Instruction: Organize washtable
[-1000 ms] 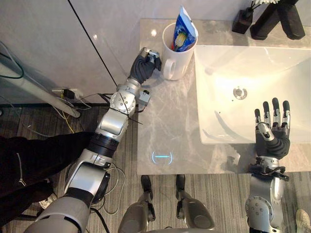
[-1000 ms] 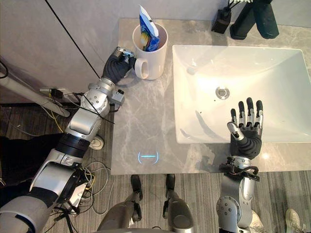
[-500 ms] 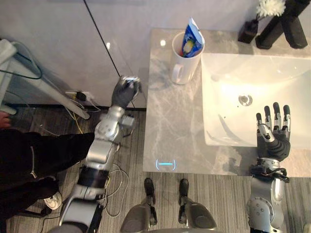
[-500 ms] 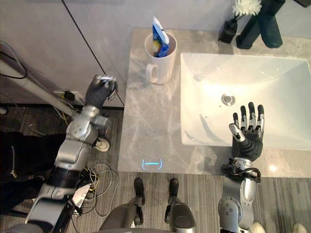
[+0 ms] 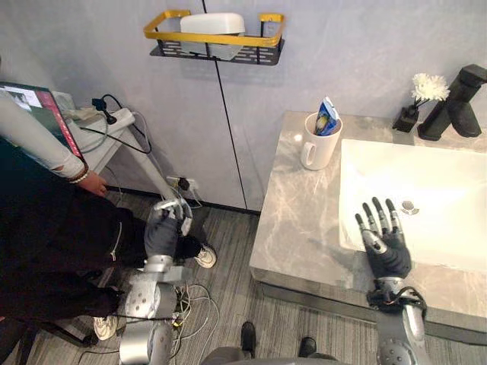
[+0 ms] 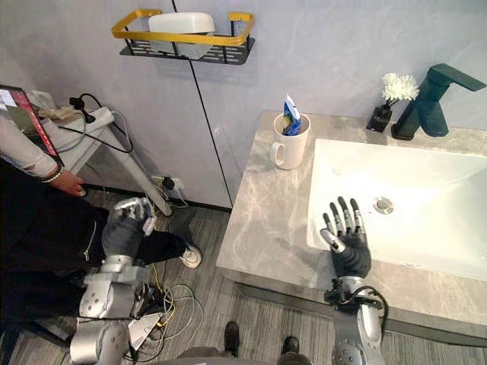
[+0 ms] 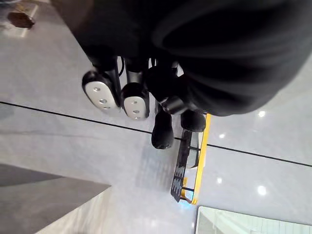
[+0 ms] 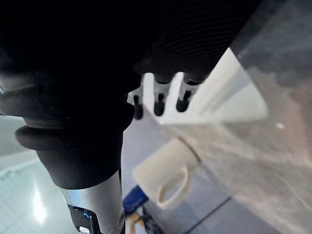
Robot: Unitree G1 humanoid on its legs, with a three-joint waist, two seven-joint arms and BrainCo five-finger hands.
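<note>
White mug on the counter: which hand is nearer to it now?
Right. The right hand hovers open at the front edge of the sink, on the same counter as the mug; the left hand hangs off it, above the floor.

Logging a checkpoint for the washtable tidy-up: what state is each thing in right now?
mug: upright on the counter, blue tube inside.
sink: empty.
faucet: no water running.
flower vase: upright.
wall shelf: holding a white object.
left robot hand: curled, empty, off the counter.
right robot hand: open, fingers straight, over the sink's front edge.
</note>
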